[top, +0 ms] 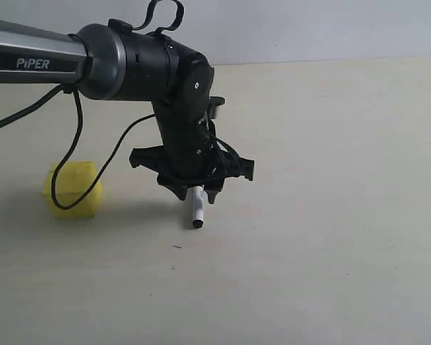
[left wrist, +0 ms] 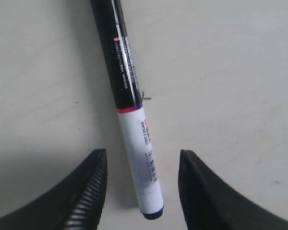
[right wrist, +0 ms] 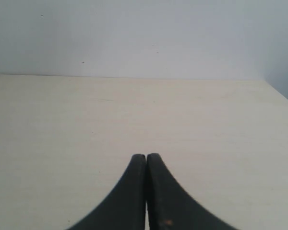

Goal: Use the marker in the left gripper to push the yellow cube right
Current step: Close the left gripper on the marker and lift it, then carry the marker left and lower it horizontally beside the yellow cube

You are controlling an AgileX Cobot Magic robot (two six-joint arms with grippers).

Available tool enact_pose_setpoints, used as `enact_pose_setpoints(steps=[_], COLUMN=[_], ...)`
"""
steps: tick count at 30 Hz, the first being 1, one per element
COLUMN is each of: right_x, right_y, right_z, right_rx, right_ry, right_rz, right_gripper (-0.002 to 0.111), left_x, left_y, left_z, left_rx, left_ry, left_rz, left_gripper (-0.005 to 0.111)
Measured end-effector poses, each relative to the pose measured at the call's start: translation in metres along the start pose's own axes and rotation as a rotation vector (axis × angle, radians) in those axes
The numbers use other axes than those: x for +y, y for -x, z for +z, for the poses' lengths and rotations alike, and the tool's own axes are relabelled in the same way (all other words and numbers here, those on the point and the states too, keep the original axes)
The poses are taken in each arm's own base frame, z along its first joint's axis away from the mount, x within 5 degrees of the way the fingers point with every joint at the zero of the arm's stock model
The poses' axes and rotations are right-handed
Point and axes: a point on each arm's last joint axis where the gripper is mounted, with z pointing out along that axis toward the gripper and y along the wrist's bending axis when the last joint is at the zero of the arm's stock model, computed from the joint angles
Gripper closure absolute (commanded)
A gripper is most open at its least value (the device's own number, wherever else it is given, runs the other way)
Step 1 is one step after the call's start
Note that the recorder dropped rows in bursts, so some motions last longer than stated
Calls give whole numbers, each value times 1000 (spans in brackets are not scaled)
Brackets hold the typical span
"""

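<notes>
The yellow cube [top: 72, 189] sits on the table at the left, with a black cable looping in front of it. My left gripper [top: 197, 192] points down, well to the right of the cube. It is open in the left wrist view [left wrist: 142, 154]. The marker [left wrist: 132, 112], with its black cap and white labelled barrel, lies between the two fingers with a gap on each side, so neither finger touches it. In the exterior view the marker [top: 197, 208] shows just under the fingers. The right gripper [right wrist: 146, 157] is shut on nothing and is absent from the exterior view.
The pale table [top: 330, 215] stretches to the right of the left gripper. A light wall [top: 309, 29] rises behind its far edge. The silver and black arm [top: 93, 61] reaches in from the upper left, trailing its cable [top: 75, 136].
</notes>
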Motion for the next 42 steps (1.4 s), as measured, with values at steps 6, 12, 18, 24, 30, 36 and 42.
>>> enact_pose_setpoints(steps=[6,12,18,24,30,36,42], right_x=[0,0,0,0,0,0,0], right_y=[0,0,0,0,0,0,0], right_z=[0,0,0,0,0,0,0], right_rx=[0,0,0,0,0,0,0], right_ry=[0,0,0,0,0,0,0], right_rz=[0,0,0,0,0,0,0], right_gripper=[108,108,108,108,108,108,108], left_x=[1,2,2,2,2,9,75], left_y=[-1,-2,-2,-1,-1,-8,-57], left_z=[15,23,23,23,13,-70,-174], left_rx=[28,43,42,36,28,-44,-209], left_ry=[17,30,32,32,26,14,242], left_rz=[0,4,5,4,45,132,172], left_gripper=[60,60,74,107,107,107,107])
